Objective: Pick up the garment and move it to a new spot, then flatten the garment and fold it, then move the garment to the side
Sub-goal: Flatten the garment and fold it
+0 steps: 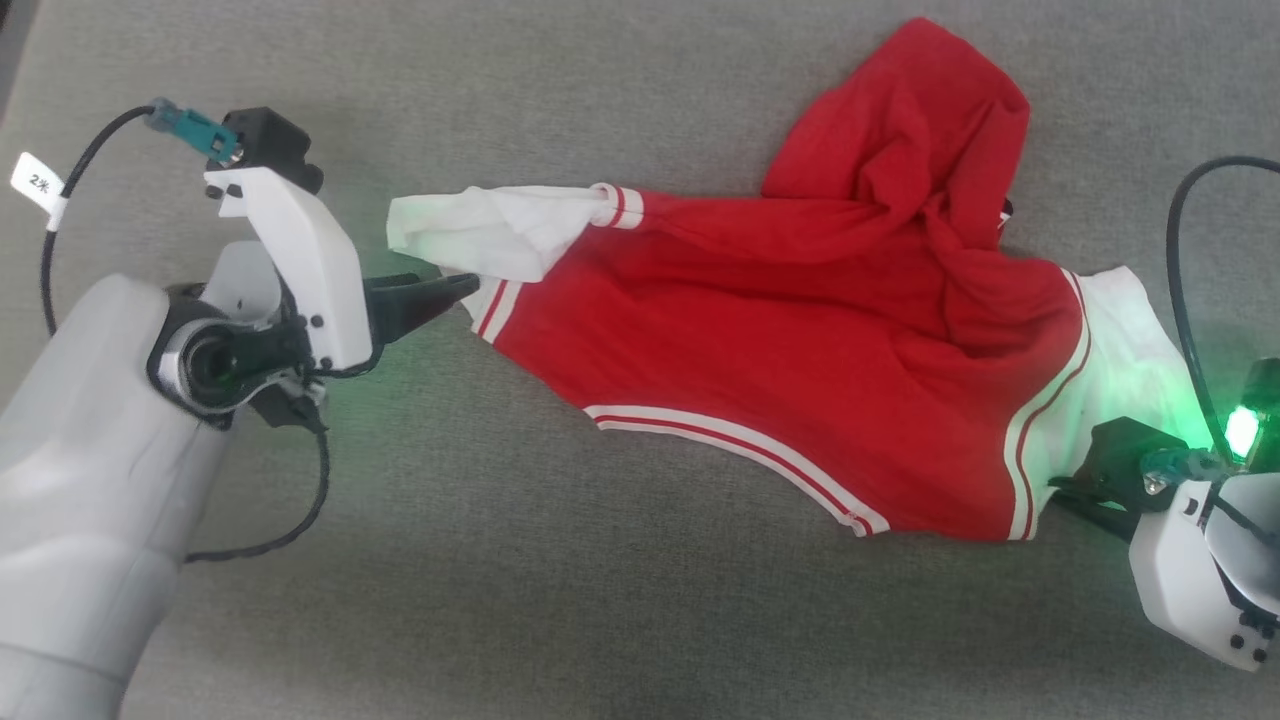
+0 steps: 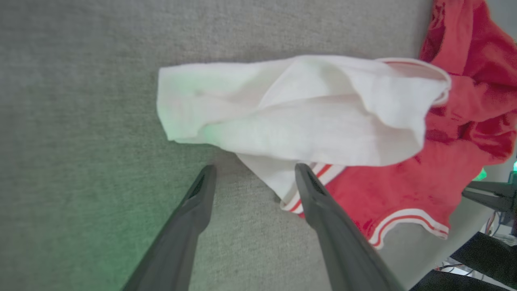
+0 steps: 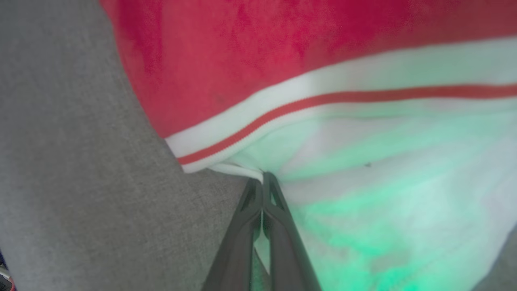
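Head view, left to right: left gripper (image 1: pixel 455 290) spread open, tips just beside the white sleeve and striped hem corner. Red garment (image 1: pixel 760 350) lies stretched across the grey surface (image 1: pixel 640 620), hood bunched on top. Right gripper (image 1: pixel 1070 490) pinched closed on the white panel's edge at the garment's right end.

- Left forearm (image 1: pixel 90 480) comes in from the head view's lower left, its wrist turned so the fingers point right.
- Left gripper (image 2: pixel 254 166): fingers spread wide and holding nothing.
- Right gripper (image 3: pixel 262 178), at the lower right: fingers pressed together, tips pinching the garment's (image 3: pixel 363 169) white edge.
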Controlling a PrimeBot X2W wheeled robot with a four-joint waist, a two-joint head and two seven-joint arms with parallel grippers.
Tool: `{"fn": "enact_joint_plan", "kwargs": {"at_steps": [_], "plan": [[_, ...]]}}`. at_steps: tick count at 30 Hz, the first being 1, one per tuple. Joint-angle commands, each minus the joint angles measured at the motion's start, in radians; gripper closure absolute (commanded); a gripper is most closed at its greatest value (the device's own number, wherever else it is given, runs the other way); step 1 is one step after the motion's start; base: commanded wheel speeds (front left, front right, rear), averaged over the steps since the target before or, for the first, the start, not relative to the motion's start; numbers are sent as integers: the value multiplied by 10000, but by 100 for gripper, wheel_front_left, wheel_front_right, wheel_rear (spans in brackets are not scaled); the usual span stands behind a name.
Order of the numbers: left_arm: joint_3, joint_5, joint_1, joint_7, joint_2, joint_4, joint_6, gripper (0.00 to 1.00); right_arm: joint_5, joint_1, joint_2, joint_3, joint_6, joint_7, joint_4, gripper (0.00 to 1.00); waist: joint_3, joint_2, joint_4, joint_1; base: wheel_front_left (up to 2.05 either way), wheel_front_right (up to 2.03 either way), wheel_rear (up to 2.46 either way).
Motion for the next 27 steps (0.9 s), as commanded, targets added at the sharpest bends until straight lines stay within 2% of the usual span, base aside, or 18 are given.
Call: {"fn": "enact_joint_plan", "kwargs": {"at_steps": [1, 7, 11, 12, 15, 16, 22, 27], "plan": [[13, -127, -171, 106, -104, 196, -4, 0, -254, 91, 291, 175, -326, 349, 780, 100, 104, -1, -91, 0, 0, 0, 0], [-231, -452, -606, 602, -760, 1602, -21, 0, -269, -96, 292, 246, -341, 367, 768, 100, 311, -1, -224, 0, 0, 0, 0], [-412, -944, -630, 1503, -1178, 2056, -34, 0, -247, -164, 330, 267, -342, 282, 808, 100, 334, -1, -241, 0, 0, 0, 0], [-483, -979, -693, 1610, -1171, 2005, -31, 18, -250, -185, 332, 272, -342, 269, 818, 100, 339, -1, -240, 0, 0, 0, 0], [-634, -919, -772, 1557, -1089, 1865, -33, 89, -260, -273, 389, 260, -345, 229, 846, 100, 365, -1, -246, 0, 0, 0, 0], [-678, -912, -766, 1495, -1074, 1829, -34, 100, -259, -301, 425, 259, -346, 204, 856, 100, 367, -1, -250, 0, 0, 0, 0], [-772, -1072, -762, 1039, -864, 1547, -36, 100, -236, -434, 533, 236, -347, -33, 953, 100, 310, -1, -300, 0, 0, 0, 0], [-559, -1254, -755, 329, -503, 1174, -36, 100, -255, -493, 534, -341, -352, -790, 1030, 100, 14, -1, -400, 0, 0, 0, 0]]}}
